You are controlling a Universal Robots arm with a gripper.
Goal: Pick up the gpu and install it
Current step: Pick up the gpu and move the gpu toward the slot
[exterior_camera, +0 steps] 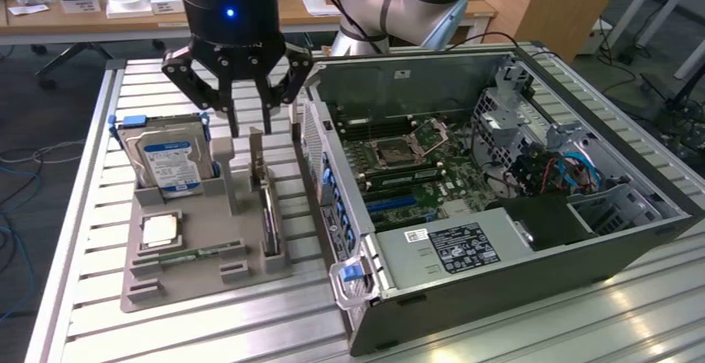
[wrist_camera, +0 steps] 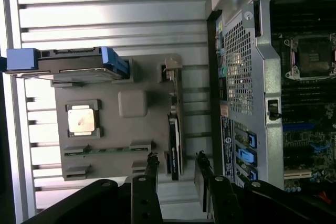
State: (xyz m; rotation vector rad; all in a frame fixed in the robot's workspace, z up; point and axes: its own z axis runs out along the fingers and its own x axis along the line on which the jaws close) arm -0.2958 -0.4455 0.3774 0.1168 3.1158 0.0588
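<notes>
- Gripper (exterior_camera: 250, 125) hangs spread open just above the gpu (exterior_camera: 269, 214), grasping nothing.
- The gpu stands on edge in a grey holder (exterior_camera: 171, 287), beside the open computer case (exterior_camera: 617, 239).

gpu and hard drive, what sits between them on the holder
Only a raised grey block of the holder, between the hard drive and the gpu; nothing loose. Both views show it.

My gripper (exterior_camera: 250, 125) hangs pointing straight down, fingers (exterior_camera: 234, 107) parted with a clear gap between the tips. The arm (exterior_camera: 402, 4) is folded up behind it, blue light glowing on the wrist (exterior_camera: 229, 4)
</notes>
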